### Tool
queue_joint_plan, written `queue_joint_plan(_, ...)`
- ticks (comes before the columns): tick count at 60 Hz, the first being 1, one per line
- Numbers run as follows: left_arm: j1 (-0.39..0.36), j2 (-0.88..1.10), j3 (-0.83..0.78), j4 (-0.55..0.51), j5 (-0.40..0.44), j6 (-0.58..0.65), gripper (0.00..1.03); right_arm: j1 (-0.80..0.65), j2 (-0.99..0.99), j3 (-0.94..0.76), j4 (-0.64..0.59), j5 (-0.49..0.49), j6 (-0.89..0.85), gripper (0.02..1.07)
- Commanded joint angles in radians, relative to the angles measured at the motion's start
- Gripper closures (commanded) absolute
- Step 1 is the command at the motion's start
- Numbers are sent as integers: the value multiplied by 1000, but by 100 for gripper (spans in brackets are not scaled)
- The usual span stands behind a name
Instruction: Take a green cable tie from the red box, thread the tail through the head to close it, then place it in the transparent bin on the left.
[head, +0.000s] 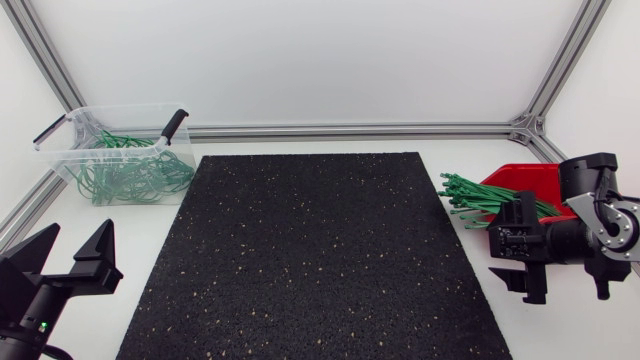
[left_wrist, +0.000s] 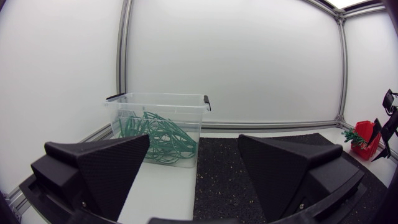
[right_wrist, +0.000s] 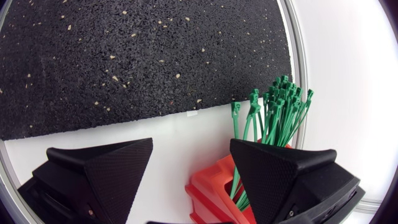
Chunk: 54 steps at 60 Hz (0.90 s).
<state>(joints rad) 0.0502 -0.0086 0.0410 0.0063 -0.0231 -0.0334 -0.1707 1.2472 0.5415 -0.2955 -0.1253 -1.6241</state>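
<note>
The red box (head: 528, 182) stands at the table's right edge, and a bundle of straight green cable ties (head: 478, 197) fans out of it toward the mat. Just in front of the box hangs my right gripper (head: 524, 252), open and empty. In the right wrist view the ties (right_wrist: 277, 115) rise from the red box (right_wrist: 212, 188) beside and under the gripper's (right_wrist: 191, 177) one finger; nothing is pinched. The transparent bin (head: 70, 172) at the back left holds several closed green ties (head: 130, 172). My left gripper (head: 66, 258) stands open and empty at the front left, facing the bin (left_wrist: 158, 102).
A black speckled mat (head: 310, 260) covers the middle of the table. The bin has black handle clips (head: 174, 124) on its rim. White tabletop (head: 150, 250) shows between the mat and each gripper. An aluminium frame rail (head: 350, 130) runs along the back edge.
</note>
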Motion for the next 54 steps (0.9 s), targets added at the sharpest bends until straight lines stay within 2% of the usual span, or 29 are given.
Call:
queue_joint_plan(1, 0, -2, -38, -28, 6, -16, 4, 8, -3, -26, -1, 7, -22, 16)
queue_joint_plan(34, 2, -2, -38, -28, 6, -16, 4, 31, 133, -29, 202, 58, 0, 17)
queue_joint_plan(41, 0, -2, -38, -28, 6, -16, 4, 31, 120, -31, 205, 55, -2, 30)
queue_joint_plan(49, -3, -2, -38, -28, 8, -16, 4, 30, 90, -37, 205, 49, -3, 32)
queue_joint_plan(54, -4, -2, -38, -28, 8, -16, 4, 30, 83, -44, 219, 39, -6, 48)
